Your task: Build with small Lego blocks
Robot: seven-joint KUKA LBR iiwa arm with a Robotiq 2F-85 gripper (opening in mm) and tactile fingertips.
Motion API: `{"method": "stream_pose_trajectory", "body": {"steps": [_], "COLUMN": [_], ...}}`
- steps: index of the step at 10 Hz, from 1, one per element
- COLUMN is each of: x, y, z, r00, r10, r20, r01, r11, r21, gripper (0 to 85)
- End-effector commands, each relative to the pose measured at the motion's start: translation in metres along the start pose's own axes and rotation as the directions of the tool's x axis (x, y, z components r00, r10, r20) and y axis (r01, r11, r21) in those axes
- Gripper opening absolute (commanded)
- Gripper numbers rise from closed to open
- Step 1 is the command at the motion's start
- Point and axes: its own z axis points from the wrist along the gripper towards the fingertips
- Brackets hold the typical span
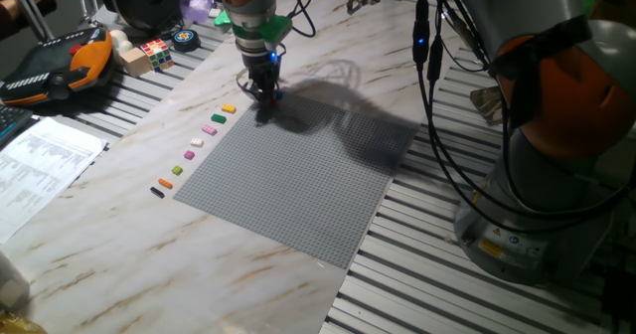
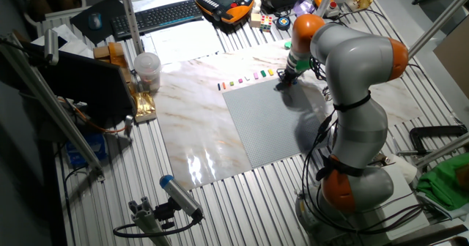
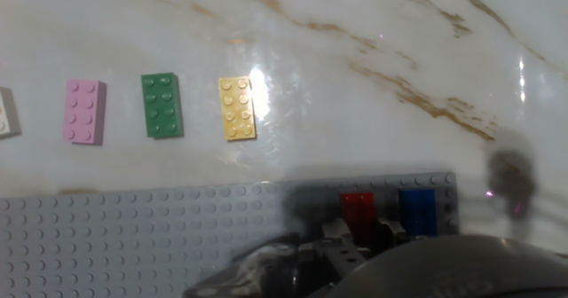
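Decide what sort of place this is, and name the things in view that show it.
Probably a robotics lab or workshop. A robot arm stands at a slatted metal bench, with a teach pendant and keyboard nearby. Its gripper works at a grey baseplate beside a row of Lego blocks.

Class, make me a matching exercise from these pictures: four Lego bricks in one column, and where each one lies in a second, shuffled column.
Things:
1. red brick
2. blue brick
3. yellow brick
4. pink brick

Places:
A. on the marble table, between white brick and green brick
B. on the grey baseplate, nearest its corner
C. on the table, beside the green brick, at the row's end
D. on the baseplate, beside the blue brick

Pairs: 1-D, 2-B, 3-C, 4-A
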Motion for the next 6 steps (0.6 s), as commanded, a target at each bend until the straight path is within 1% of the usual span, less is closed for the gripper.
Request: {"method": "stream_pose_trajectory", "body": {"steps": [1, 4, 6], "x": [0.0004, 0.0006, 0.0005], "y": [0.0005, 0.0019, 0.0018], "z": [0.0004, 0.0017, 0.0017], "r00": [1.0, 1.0, 1.0], "r10": [0.0, -0.003, 0.001], "r20": [0.001, 0.01, 0.01], "r01": [0.0, 0.003, -0.001], "r11": [1.0, 1.0, 1.0], "r21": [0.001, 0.016, 0.011], "gripper": [0.7, 0.7, 0.7]}}
